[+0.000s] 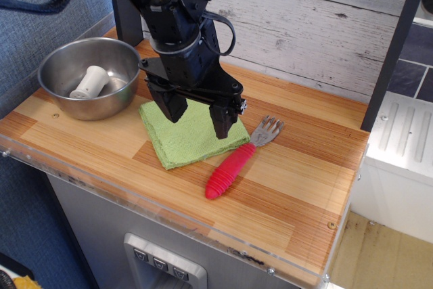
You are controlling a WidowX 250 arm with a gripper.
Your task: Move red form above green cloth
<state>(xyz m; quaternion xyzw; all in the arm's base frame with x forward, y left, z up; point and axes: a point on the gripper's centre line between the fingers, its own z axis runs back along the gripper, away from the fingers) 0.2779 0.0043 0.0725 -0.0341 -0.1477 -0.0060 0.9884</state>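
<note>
1. Steel bowl (89, 76) at far left of the wooden table (298, 187), with a white plastic piece (91, 82) lying tilted inside it.
2. Green cloth (189, 137) just right of the bowl, near but not touching it; folded, flat, roughly square, turned a bit diagonal to the table edge.
3. Black hand (197, 114) hangs over the cloth with fingers pointing down and spread wide, nothing between them. One finger (174, 105) sits over the cloth's left part, the other over its right corner (can't tell if the tips touch the fabric).
4. Red fork (237, 160) lies flat on the table right of the cloth, angled: red ribbed handle toward the front edge, metal tines (268, 128) up and to the right. The handle runs just beside the cloth's right corner; contact unclear.
5. Fork is beside the cloth, not on it.
</note>
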